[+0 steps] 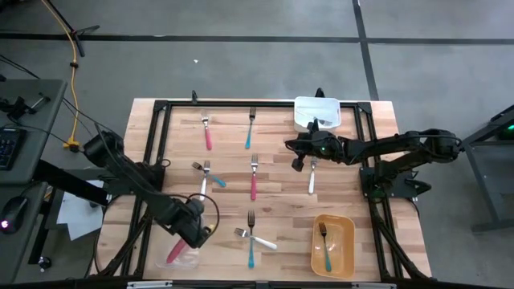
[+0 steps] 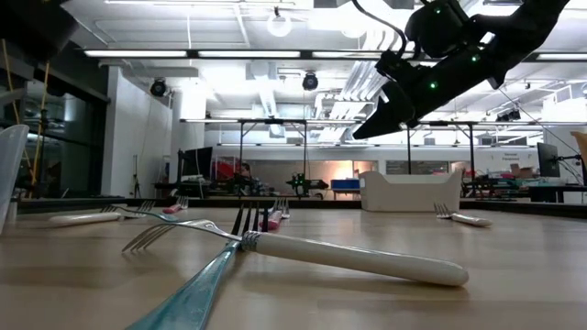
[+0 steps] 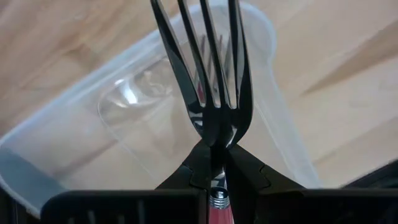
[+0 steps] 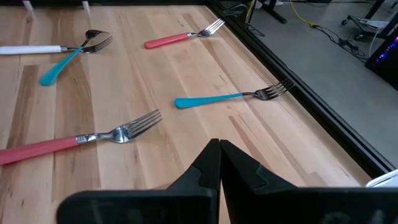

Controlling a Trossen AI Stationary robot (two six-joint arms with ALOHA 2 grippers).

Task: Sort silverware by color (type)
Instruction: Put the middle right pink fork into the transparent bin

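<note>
Left gripper (image 3: 214, 163) clamped on a red fork (image 3: 208, 68) at the neck, tines pointing out over a clear tub (image 3: 74, 149) on the wood. Seen from above, gripper (image 1: 195, 227) low at the table's (image 1: 385, 257) near-left corner, right over that tub (image 1: 183, 255), a pink handle showing inside it.

Right gripper (image 4: 219, 163) closed and empty, fingertips pressed together, hovering above bare boards. From overhead, poised (image 1: 299, 158) beside a white fork (image 1: 312, 175) right of centre, clear of it. In the low view, hanging (image 2: 364, 131) well above the tabletop.

Farther out: white tray (image 1: 317, 113) at the far edge; yellow bin (image 1: 333, 245) near right, holding a teal fork (image 1: 324, 243). Loose on the table: red fork (image 1: 207, 133) and teal fork (image 1: 250, 129) in the far row, red fork (image 1: 254, 178) at centre, a white and teal pair (image 1: 206, 174) crossed to its left, another white and teal pair (image 1: 253, 239) crossed near the front (same pair up close in the low view, white handle (image 2: 358, 258) lying over teal (image 2: 188, 298)).
</note>
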